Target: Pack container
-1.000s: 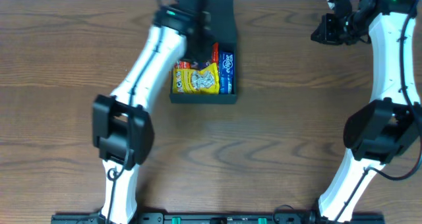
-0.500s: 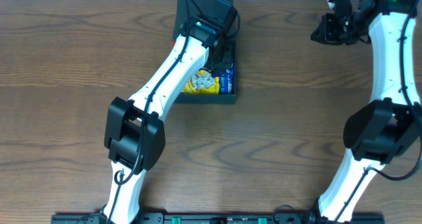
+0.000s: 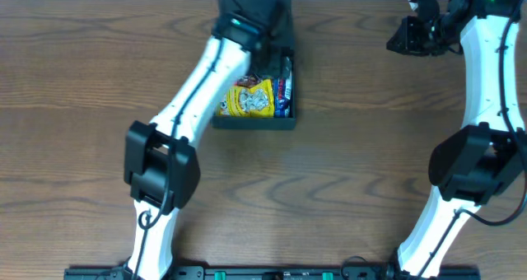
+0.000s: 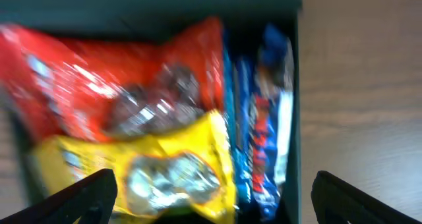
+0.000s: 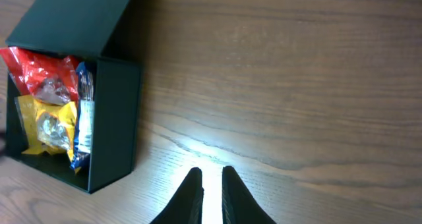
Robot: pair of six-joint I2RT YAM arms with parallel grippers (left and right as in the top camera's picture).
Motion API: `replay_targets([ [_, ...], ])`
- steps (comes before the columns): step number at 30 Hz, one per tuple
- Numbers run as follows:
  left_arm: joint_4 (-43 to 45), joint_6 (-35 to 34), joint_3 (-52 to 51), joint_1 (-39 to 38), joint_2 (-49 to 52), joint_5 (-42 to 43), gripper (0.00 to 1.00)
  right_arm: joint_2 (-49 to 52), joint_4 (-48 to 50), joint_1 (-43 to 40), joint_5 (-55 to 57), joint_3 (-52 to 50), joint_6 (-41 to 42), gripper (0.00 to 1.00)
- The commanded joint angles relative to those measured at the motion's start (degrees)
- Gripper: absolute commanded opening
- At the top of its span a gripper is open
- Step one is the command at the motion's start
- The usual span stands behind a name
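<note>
The dark teal container (image 3: 254,123) lies open at the table's back middle, its flap lid (image 5: 72,16) folded back. Inside lie a red snack pack (image 4: 99,72), a yellow pack (image 4: 165,171) and a blue pack (image 4: 264,138) standing along the right wall. My left gripper (image 4: 214,188) hovers over the contents, wide open, holding nothing. The left wrist view is blurred. My right gripper (image 5: 210,174) hangs over bare wood at the back right, well away from the container, its fingers a narrow slit apart with nothing between them.
The left arm (image 3: 198,82) reaches diagonally across the table and covers part of the container in the overhead view. The right arm (image 3: 486,82) runs along the right edge. Wooden tabletop (image 3: 370,173) surrounds the container.
My left gripper is wide open and still over the container. The yellow pack shows more fully again. My right gripper's fingers have parted slightly.
</note>
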Motion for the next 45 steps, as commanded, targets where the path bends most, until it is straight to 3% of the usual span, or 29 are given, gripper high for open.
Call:
replay_targets([
  [1,-0.1,1.9,3.7,5.9,-0.7,1.5,0.95,-1.9,0.0,1.6,-0.5,-0.1,0.6,0.11],
  [2,0.0,2.1,4.1,7.5,-0.7,1.5,0.84,-1.9,0.2,2.2,-0.5,-0.1,0.6,0.11],
  [3,0.1,3.5,4.3,9.6,-0.7,1.5,0.65,-1.9,0.4,2.8,-0.4,-0.1,0.6,0.1],
  [5,0.1,5.9,4.2,13.2,-0.7,1.3,0.14,-1.9,1.2,4.2,-0.4,-0.2,0.6,0.06],
  [6,0.3,6.6,4.1,15.5,-0.7,1.2,0.06,-1.9,2.2,5.3,-0.4,-0.4,0.6,0.05],
  [9,0.9,6.6,4.1,20.2,-0.7,1.3,0.06,-1.9,6.1,8.2,-0.4,-2.4,0.8,0.01],
  [14,1.8,7.4,4.0,24.5,-0.4,3.9,0.06,-1.8,13.9,12.2,-0.5,-6.8,8.0,0.02],
  [19,8.1,8.2,4.0,27.7,4.4,19.1,0.06,-1.6,25.5,15.2,-0.5,-13.9,14.0,0.02],
  [29,18.4,-1.9,4.1,25.7,16.8,27.3,0.06,9.3,44.5,12.7,-14.6,-18.4,28.4,0.02],
  [45,18.8,-2.1,4.1,21.2,17.8,27.7,0.06,17.9,49.9,15.1,-25.1,-18.4,28.0,0.02],
])
